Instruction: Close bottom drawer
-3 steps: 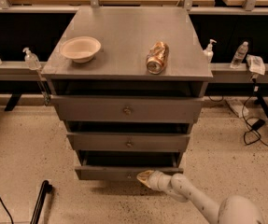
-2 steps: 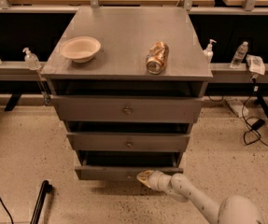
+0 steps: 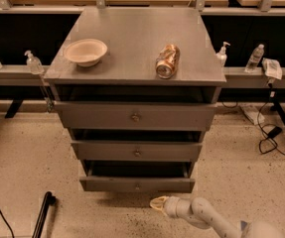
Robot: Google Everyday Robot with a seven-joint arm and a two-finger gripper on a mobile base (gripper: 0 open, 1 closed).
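Bottom drawer (image 3: pixel 107 184): open; probably rigid, free-sliding (push front near knob (image 3: pixel 137 186))
Gripper (image 3: pixel 158 203): just before drawer front, apart; closed

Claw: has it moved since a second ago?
Yes. The claw has backed away from the bottom drawer front, lower in the view; floor now shows between them.

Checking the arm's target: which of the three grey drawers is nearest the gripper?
The bottom drawer, the lowest, slimmest front. The gripper hangs near the floor just before it; the middle drawer and top drawer are higher.
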